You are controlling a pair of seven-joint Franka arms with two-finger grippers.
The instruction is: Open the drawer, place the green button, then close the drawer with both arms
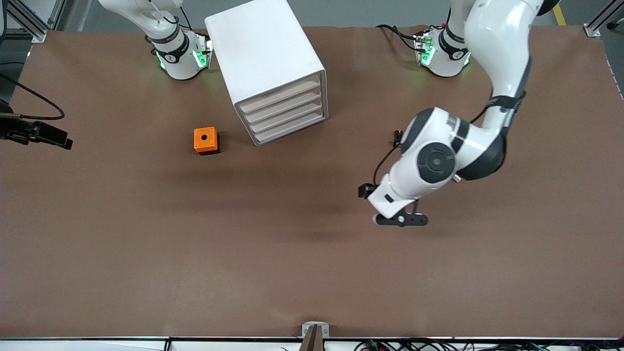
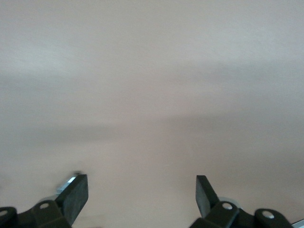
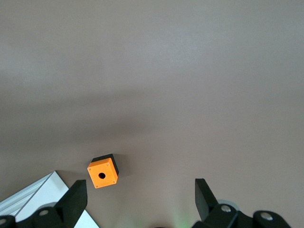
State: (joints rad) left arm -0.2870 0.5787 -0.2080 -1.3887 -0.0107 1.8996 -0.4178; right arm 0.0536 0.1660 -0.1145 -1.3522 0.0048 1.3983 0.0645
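The white cabinet (image 1: 265, 53) stands between the two arm bases, with all four drawers shut. The drawer (image 1: 291, 127) is the lowest one. The button is the orange cube on the table. My left gripper (image 1: 402, 220) hangs low over bare table toward the left arm's end. Its fingers (image 2: 76, 194) stand open with nothing between them. My right gripper (image 3: 141, 186) shows at the left edge of the front view. It is open and empty, high above the orange cube with a hole (image 3: 102, 171) and a corner of the cabinet (image 3: 33, 199).
The orange cube (image 1: 205, 140) sits on the brown table beside the cabinet, toward the right arm's end. My right gripper (image 1: 36, 131) juts in over the table edge at the right arm's end. Cables and a bracket (image 1: 315, 331) line the edge nearest the front camera.
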